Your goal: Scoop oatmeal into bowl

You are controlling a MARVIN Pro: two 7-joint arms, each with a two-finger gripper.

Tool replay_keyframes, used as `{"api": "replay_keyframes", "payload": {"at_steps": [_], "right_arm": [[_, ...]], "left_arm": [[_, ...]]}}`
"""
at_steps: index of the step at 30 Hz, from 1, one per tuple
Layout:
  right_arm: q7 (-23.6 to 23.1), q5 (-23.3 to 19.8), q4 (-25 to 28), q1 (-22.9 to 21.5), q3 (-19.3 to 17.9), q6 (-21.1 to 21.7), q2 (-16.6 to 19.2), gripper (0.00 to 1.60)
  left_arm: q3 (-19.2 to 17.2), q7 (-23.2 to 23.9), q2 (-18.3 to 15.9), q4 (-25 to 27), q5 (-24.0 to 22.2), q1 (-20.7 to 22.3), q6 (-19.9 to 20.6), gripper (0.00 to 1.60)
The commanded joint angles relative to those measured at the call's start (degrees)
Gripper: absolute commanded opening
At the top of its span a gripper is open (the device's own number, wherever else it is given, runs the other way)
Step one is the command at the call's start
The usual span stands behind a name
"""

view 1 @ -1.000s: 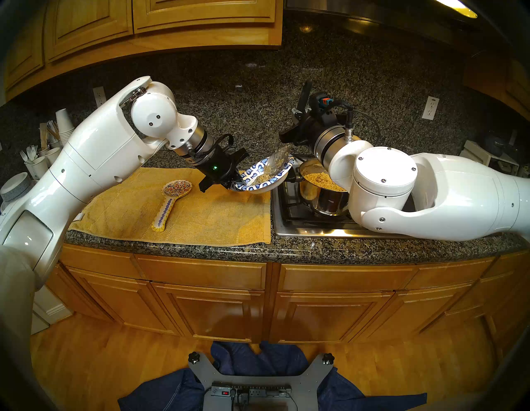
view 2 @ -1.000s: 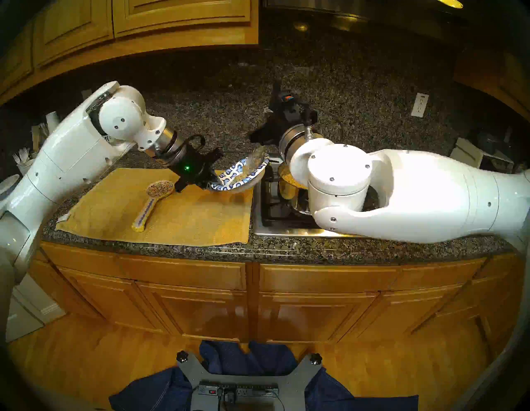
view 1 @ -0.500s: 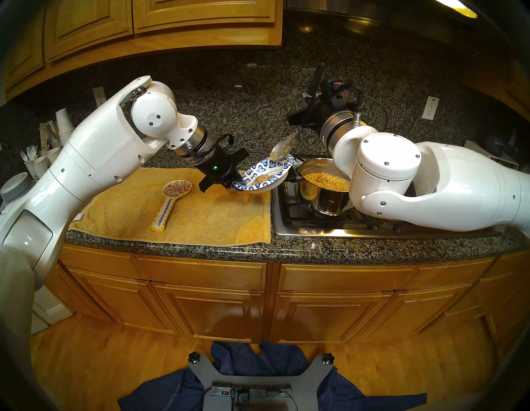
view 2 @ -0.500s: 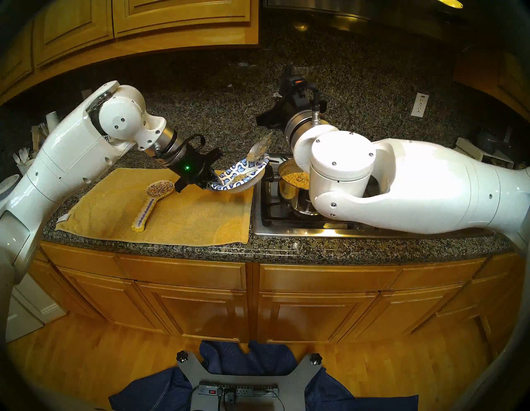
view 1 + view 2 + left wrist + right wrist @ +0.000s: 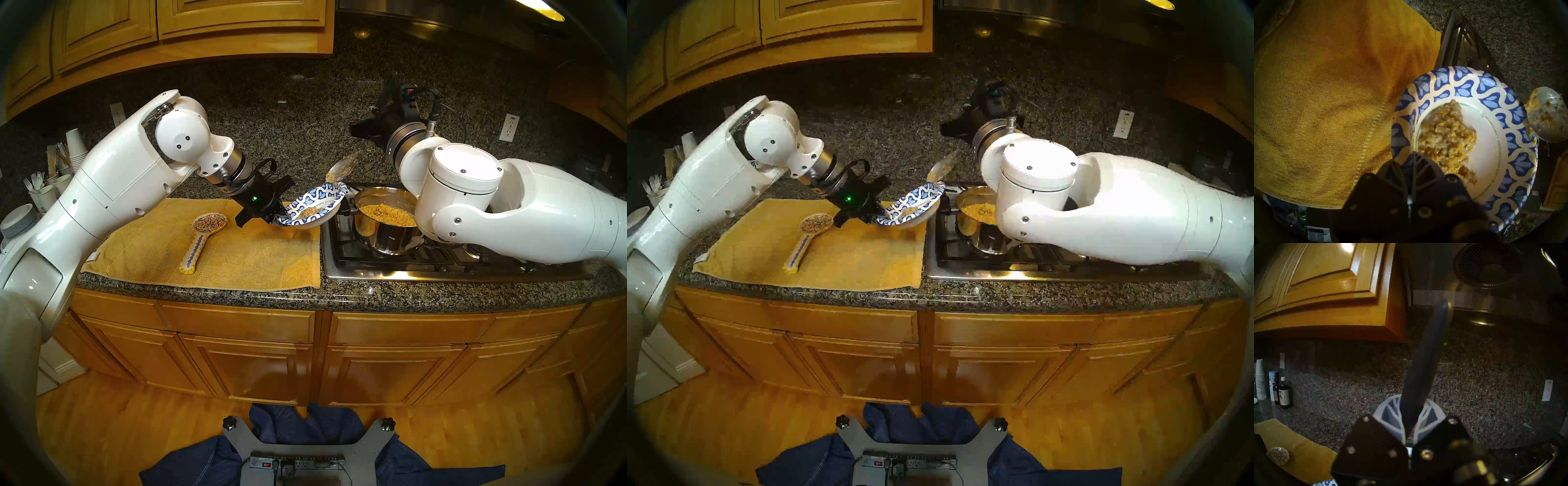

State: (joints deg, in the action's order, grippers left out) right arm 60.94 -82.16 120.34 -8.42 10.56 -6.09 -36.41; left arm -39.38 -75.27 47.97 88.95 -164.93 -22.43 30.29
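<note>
Holding the bowl (image 5: 314,207) rim tight, your left hand (image 5: 276,217) keeps it tilted beside the pot (image 5: 386,220). Oatmeal (image 5: 1444,135) sits inside. Your right hand (image 5: 1409,429) grips the spoon (image 5: 342,168). Bowl writing is too small to read.

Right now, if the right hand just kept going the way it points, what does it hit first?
Probably the speckled granite backsplash. The right hand, shut on the spoon, points about level at that wall, and nothing shows between them; depth is unclear.
</note>
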Motion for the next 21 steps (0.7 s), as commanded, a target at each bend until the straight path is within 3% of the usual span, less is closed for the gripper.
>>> {"api": "replay_keyframes", "payload": {"at_steps": [1,21], "right_arm": [[1.21,0.70,0.33,-1.53,-1.53,-0.71,0.50,0.00],[2.94,0.14,0.88,-2.57,-1.88,-1.78,3.73,0.00]], "left_arm": [[-1.26,-4.65,0.38,0.13,-0.07,1.73,-0.08,0.00],[-0.75,-3.80,0.08,0.21,-0.07,1.93,-0.10,0.00]]}}
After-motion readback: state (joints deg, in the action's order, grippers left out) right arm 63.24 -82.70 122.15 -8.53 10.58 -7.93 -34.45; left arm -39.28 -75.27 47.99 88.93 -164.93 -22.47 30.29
